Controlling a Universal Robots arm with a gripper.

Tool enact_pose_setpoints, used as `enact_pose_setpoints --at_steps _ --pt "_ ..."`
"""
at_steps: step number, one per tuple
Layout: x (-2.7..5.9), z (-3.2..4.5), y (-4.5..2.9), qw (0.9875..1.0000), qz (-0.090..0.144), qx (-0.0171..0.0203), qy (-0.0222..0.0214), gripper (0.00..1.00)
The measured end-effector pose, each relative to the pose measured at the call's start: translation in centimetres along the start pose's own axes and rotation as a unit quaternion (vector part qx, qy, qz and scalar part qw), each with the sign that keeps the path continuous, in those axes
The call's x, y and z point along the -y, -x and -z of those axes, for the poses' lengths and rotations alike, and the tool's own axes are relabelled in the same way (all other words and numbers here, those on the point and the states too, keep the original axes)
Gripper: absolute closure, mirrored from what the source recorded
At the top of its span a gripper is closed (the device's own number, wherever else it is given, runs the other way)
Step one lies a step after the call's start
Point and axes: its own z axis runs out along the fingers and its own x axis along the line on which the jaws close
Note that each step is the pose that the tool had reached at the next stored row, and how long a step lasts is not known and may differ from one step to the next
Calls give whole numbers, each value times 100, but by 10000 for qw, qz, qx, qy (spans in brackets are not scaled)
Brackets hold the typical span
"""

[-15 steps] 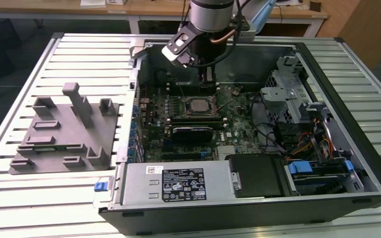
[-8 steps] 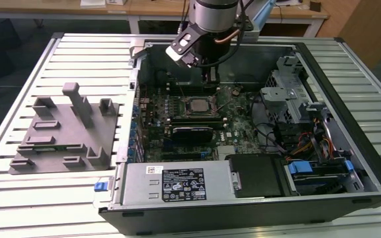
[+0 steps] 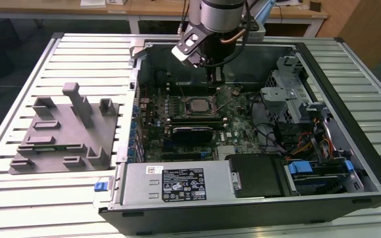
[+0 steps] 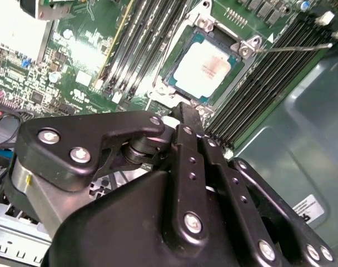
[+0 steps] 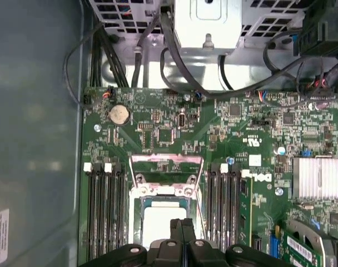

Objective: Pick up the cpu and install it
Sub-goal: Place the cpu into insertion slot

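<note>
A: Where is the end effector (image 3: pixel 215 78) now?
B: Down inside the open computer case (image 3: pixel 243 213), hanging over the motherboard (image 5: pixel 213 128). The case lies on the slatted worktop (image 3: pixel 85 54).
A: And its fingers (image 5: pixel 176 231)?
B: Pressed together in both wrist views. There is only a thin seam between them and nothing is gripped.
A: So where is the cpu (image 4: pixel 202 69)?
B: It is lying flat in its socket (image 4: pixel 244 47), just ahead of and below the end effector's tips. The silvery top faces up, with the thin greenish rim showing around it.
A: Are the tips touching it?
B: In the second wrist view they sit over the socket edge nearest the end effector. They don't make contact.
A: What about the retaining piece?
B: The metal bracket (image 5: pixel 166 161) stands lifted off the chip, on the far side of the cpu from the end effector. The whole top of the cpu is uncovered.
A: What flanks the socket?
B: Memory slots (image 5: pixel 105 211) run along either side of the socket and the end effector's tips.
A: Is anything else on the worktop?
B: A grey moulded block (image 3: pixel 65 134) sits outside the case, well apart from the end effector, toward the exterior view's left.
</note>
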Motion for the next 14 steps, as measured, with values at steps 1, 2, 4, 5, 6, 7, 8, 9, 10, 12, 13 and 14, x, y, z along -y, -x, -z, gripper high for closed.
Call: enact_pose_setpoints --at_steps 1,2,4,5,6,7,8,9,10,12,13,14 --pt "-13 -1 0 10000 -1 1 -1 89" --pt "-29 -2 0 10000 -1 1 -1 89" --pt "-60 -6 0 10000 0 0 0 89" --pt "-68 -8 0 10000 0 1 -1 89" --pt "-73 -13 -1 10000 0 1 -1 89" --pt "-80 -17 -1 10000 0 1 -1 89" --pt "-90 -22 -3 10000 0 2 -1 89" --pt "-105 -25 -3 10000 0 2 -1 89" --pt "-126 -27 -5 10000 -1 1 -1 89" --pt "-188 -30 -9 10000 0 1 -3 89" --pt "-219 -32 -12 10000 0 1 -5 89" --pt "-251 -34 -15 10000 -1 1 -6 89"
